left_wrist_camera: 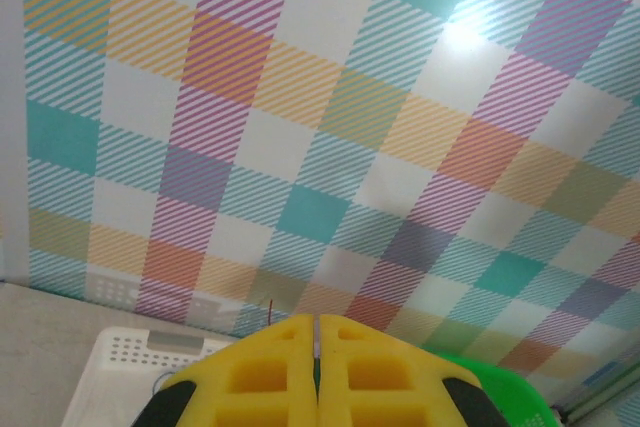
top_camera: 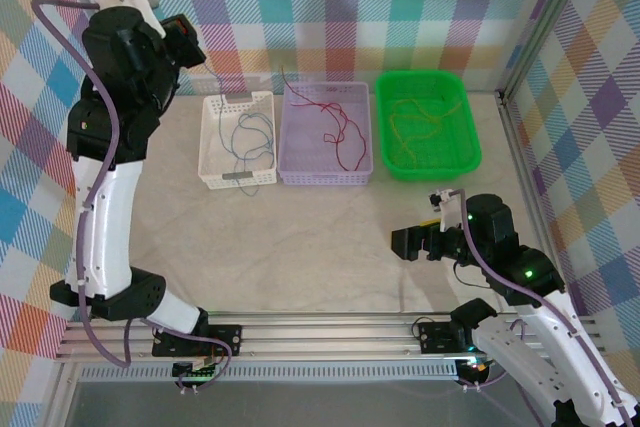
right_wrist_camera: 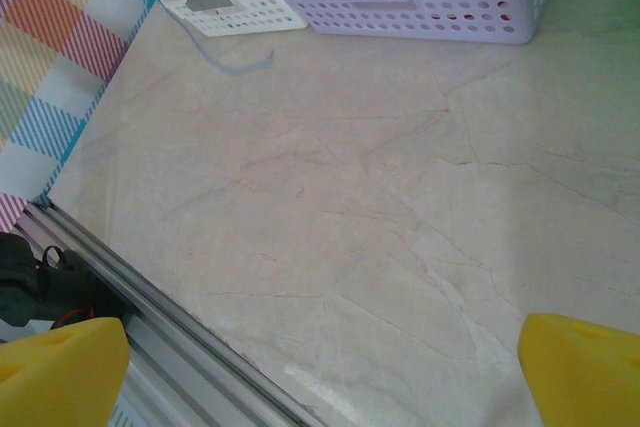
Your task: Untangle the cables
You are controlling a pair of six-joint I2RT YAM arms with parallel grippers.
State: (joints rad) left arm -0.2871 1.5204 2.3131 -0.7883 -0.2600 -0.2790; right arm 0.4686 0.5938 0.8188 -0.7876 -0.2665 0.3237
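Yellow fingers [right_wrist_camera: 60, 372] of the right end effector [right_wrist_camera: 320, 372] are spread wide over the bare desk [right_wrist_camera: 350, 227], on the near side of the lilac basket [top_camera: 326, 177]. The left end effector [left_wrist_camera: 317, 372], raised beyond the white basket [top_camera: 212, 147] left of it, has its fingers pressed together. Hair-thin cables [top_camera: 343, 127] lie in loose squiggles: red in the lilac basket, blue in the white basket, yellow-olive in the green basket [top_camera: 470, 157] to its right.

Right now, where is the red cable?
In the top view the red cable lies inside the purple basket, middle of three, with the white basket left of it and the green basket right.
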